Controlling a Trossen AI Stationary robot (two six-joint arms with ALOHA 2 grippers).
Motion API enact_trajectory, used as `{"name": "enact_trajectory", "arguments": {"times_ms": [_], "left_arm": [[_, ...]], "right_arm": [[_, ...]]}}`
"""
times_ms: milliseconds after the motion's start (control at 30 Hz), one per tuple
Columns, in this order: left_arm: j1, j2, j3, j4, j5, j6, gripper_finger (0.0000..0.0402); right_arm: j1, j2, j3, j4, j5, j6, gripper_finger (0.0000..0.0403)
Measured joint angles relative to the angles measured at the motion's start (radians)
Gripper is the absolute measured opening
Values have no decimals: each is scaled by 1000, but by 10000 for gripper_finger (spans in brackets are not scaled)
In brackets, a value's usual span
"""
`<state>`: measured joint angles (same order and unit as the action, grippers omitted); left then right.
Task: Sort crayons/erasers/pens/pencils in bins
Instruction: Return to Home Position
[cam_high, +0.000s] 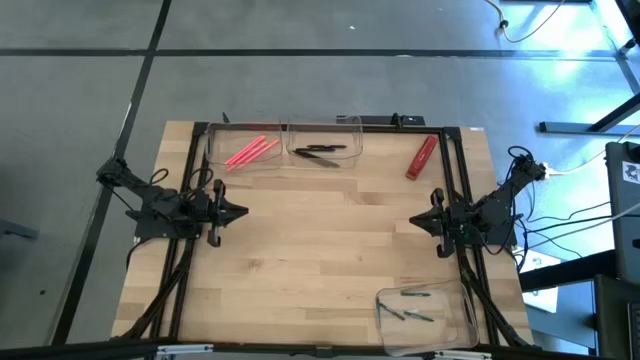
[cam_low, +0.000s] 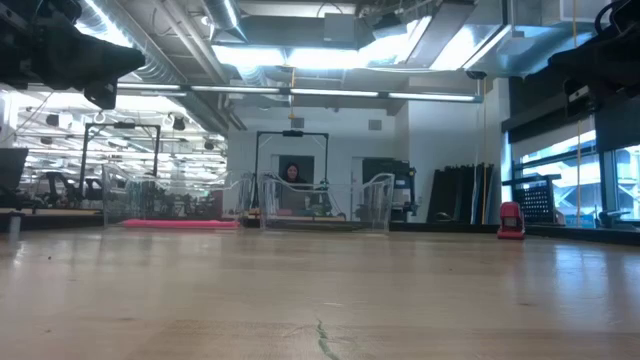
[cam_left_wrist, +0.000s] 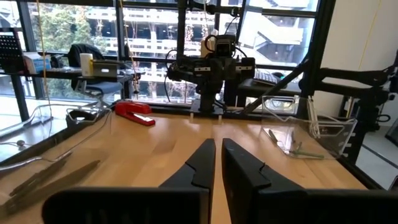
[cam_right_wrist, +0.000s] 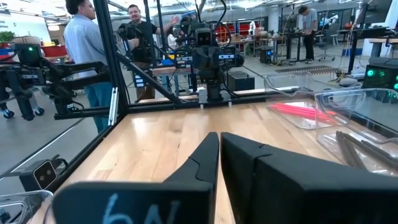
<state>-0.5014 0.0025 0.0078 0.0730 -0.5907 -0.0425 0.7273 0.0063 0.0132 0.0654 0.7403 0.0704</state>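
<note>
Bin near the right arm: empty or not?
Not empty. The bin holds a few dark sticks lying flat on its floor, as the high view shows.

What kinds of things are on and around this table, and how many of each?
Clear bins: 3
Red stapler: 1
Grippers: 2, left gripper and right gripper
Total: 6, not counting the sticks in the bins, too overlapped to count.

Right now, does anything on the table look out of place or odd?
One thing: a red stapler-like object lies slanted on the bare table, outside the bins, between the pen bin and the table's right edge. The pink sticks, black pens and green-grey sticks all lie inside bins. Nothing looks spilled or damaged.
</note>
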Motion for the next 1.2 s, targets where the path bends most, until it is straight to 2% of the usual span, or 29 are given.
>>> {"name": "enact_trajectory", "arguments": {"times_ms": [467,933,1200], "left_arm": [[0,0,0,0,1,1,1],[0,0,0,-1,0,1,25],[0,0,0,-1,0,2,15]], "right_arm": [[0,0,0,0,0,0,21],[0,0,1,0,0,-1,21],[0,0,1,0,0,-1,22]]}}
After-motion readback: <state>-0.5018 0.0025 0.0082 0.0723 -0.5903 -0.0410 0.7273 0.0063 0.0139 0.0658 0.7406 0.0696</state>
